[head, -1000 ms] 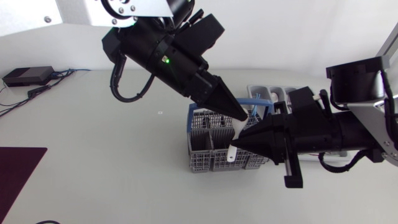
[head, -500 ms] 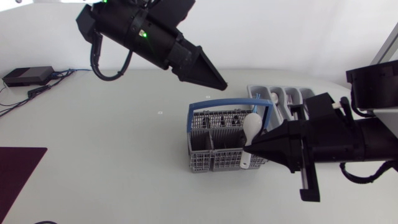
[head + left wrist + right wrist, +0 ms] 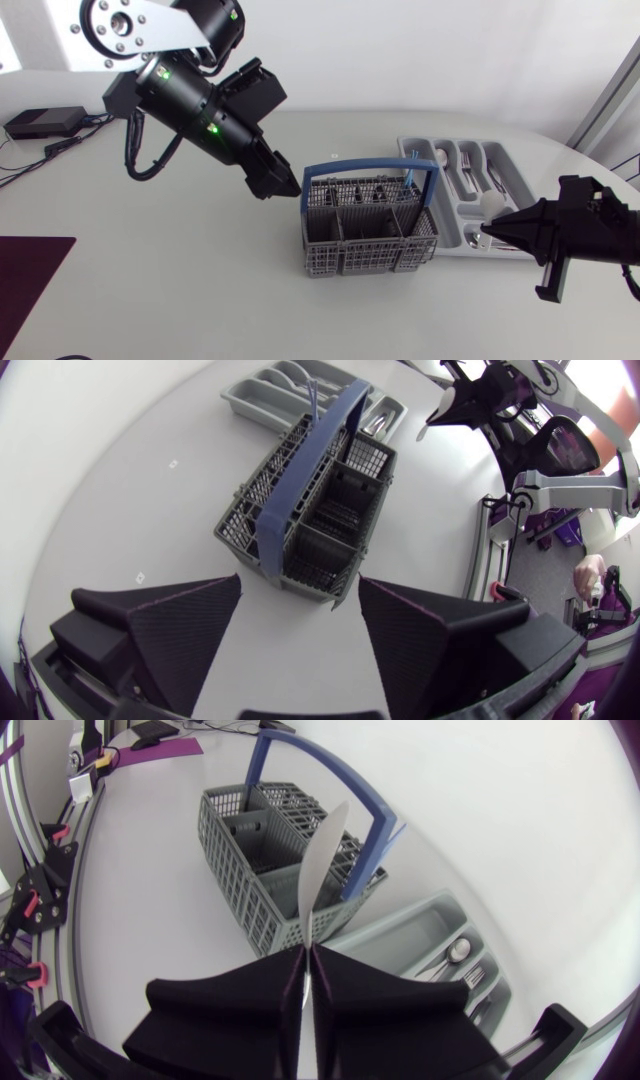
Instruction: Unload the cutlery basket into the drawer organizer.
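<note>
Right gripper is clamped tight on a white plastic spoon. Its fingers are nearly touching, with just the thin handle pinched between them, and the bowl sticks out past the tips. In the head view that gripper sits at the near right end of the drawer organizer, and the spoon's bowl shows over the tray (can't tell how high above it). Left gripper is spread wide with nothing between its fingers. It hangs over the bare table with the cutlery basket right ahead of it. From above, its tips look just beside the basket's left end, apart from it as far as I can see. Counts: one basket, one organizer, one spoon held up, two arms. The basket is grey plastic mesh split into several cells, with a blue hoop handle running along its length, and it stands upright just left of the organizer. The organizer is a light grey tray with a row of long compartments and metal cutlery lying in them: spoons and forks, too small to count properly.
</note>
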{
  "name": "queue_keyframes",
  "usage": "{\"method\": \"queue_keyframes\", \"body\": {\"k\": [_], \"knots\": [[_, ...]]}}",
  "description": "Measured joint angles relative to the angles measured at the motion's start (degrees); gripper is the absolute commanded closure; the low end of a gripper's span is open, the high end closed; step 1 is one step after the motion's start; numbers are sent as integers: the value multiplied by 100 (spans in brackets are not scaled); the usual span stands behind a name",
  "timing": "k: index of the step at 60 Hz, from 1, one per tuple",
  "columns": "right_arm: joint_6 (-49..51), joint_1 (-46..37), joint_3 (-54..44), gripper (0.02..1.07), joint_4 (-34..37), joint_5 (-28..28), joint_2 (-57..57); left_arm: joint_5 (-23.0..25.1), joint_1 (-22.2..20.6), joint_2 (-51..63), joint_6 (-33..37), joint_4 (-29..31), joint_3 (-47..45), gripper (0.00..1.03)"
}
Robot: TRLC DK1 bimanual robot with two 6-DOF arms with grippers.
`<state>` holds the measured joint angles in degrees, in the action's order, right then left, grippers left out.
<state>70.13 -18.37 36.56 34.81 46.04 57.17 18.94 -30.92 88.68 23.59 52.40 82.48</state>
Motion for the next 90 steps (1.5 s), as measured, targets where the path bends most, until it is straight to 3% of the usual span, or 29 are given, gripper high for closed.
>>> {"method": "queue_keyframes", "body": {"k": [16,41,46,53,64,73,75,82,85,90], "knots": [[798,-625,-26,101,-1062,-448,1366,-240,0,-177,160,-4,-516,6],[1502,-614,-109,101,-4076,-2485,3027,-299,129,-317,369,-4,-1379,6],[1652,-540,-192,101,-4312,-2776,3230,-299,129,-317,378,-4,-1537,6],[1749,-407,-341,99,-4535,-2951,3320,-302,129,-317,393,-103,-1655,6],[1823,-345,-531,66,-4690,-2983,3305,-299,129,-319,393,-151,-1805,6],[1823,-345,-664,56,-4704,-2983,3088,-299,122,-321,393,-197,-1884,6],[1823,-345,-675,48,-4704,-2983,3047,-299,122,-321,393,-197,-1904,6],[1818,-348,-678,35,-4675,-2983,2802,-299,101,-326,391,-304,-1989,6],[1764,-348,-673,34,-4500,-2981,2531,-299,72,-326,391,-361,-2044,6],[1508,-348,-592,34,-3412,-2791,1974,-297,20,-328,391,-466,-2155,6]]}}
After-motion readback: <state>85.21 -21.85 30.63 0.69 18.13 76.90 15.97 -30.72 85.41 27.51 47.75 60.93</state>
